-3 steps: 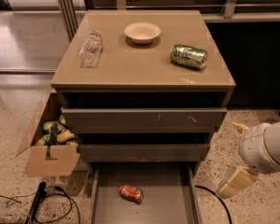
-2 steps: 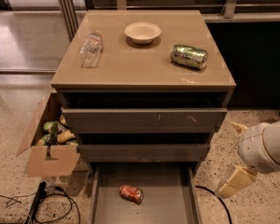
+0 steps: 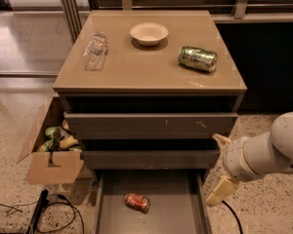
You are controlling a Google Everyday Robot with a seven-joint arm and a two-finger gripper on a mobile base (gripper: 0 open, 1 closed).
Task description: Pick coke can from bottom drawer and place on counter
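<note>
Claw (image 3: pixel 213 170) position: right of the drawer cabinet, level with the gap between the middle drawer (image 3: pixel 151 159) and the bottom drawer (image 3: pixel 181 214), at the end of a white arm (image 3: pixel 276 150) entering from the right edge. Claw state: the two beige fingers (image 3: pixel 223 190) stand spread wide, one pointing up toward the corner of the middle drawer, the other pointing down just outside the right wall of the bottom drawer. Nothing sits between the fingers. Whether the lower finger touches the drawer wall cannot be told.

Bottom drawer: pulled fully out, a shallow grey tray. The coke can (image 3: pixel 137 202) lies on its side on the drawer floor, left of centre, well apart from the claw.

Upper drawers: the middle drawer and the top drawer (image 3: pixel 151 125) each stand partly out, stepped back above the bottom drawer.

Tabletop (image 3: pixel 146 72): glossy tan surface carrying three items. A green can (image 3: pixel 198 58) lies on its side at the right, a pale bowl (image 3: pixel 149 33) stands upright at the rear centre, and a clear plastic bottle (image 3: pixel 95 50) lies at the left.

Floor: an open cardboard box (image 3: pixel 53 167) holding mixed items stands against the left side of the cabinet, with black cables (image 3: pixel 63 211) in front of it.
</note>
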